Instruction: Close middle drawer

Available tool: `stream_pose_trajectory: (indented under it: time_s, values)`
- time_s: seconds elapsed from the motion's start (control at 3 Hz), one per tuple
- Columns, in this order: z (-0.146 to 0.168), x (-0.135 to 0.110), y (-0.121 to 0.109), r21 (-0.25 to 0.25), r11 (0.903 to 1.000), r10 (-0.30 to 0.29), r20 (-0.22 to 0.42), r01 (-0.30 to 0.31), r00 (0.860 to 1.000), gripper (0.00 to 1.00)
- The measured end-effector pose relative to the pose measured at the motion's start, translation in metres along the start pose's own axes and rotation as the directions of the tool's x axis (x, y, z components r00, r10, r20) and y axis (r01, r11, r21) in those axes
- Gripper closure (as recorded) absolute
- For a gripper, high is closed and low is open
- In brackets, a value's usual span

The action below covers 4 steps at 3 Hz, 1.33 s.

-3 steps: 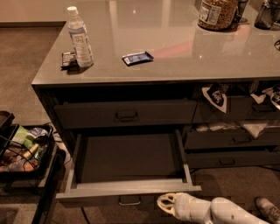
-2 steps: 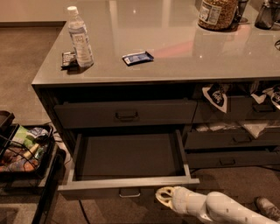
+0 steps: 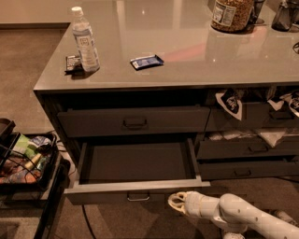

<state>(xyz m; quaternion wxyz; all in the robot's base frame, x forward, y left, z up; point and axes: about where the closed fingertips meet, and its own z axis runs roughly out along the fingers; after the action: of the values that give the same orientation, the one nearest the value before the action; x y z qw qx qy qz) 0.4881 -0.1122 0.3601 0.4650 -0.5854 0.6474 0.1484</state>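
The middle drawer (image 3: 135, 164) is a wide dark grey drawer, pulled well out, with a plain grey empty interior. Its low front panel (image 3: 138, 191) carries a small metal loop handle (image 3: 138, 197). My gripper (image 3: 177, 202), at the end of a white arm (image 3: 243, 217) coming from the lower right, sits just below and in front of the right end of the front panel. It looks close to the panel; I cannot tell whether it touches.
The wide top drawer (image 3: 133, 122) above is shut. Narrower drawers (image 3: 247, 149) on the right hold cloth and packets. The countertop (image 3: 187, 56) bears a water bottle (image 3: 85, 39), a blue packet (image 3: 146, 61) and a jar (image 3: 232, 14). A black cart (image 3: 25, 163) of snacks stands left.
The drawer has slid inward a little and my gripper has moved inward with it, staying at the right end of the front panel.
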Motion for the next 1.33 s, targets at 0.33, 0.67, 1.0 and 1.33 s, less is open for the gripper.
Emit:
stream_pose_trajectory:
  time_s: [0.33, 0.67, 1.0, 1.33]
  values:
    - [0.009, 0.008, -0.021, 0.075, 0.9971, -0.004, -0.004, 0.005, 1.0, 1.0]
    - [0.02, 0.02, -0.056, 0.154, 0.9878, -0.019, -0.033, 0.024, 0.999, 1.0]
    - [0.033, 0.026, -0.087, 0.195, 0.9796, -0.037, -0.062, 0.049, 0.997, 1.0]
    - [0.044, 0.032, -0.113, 0.223, 0.9726, -0.05, -0.083, 0.067, 0.995, 1.0]
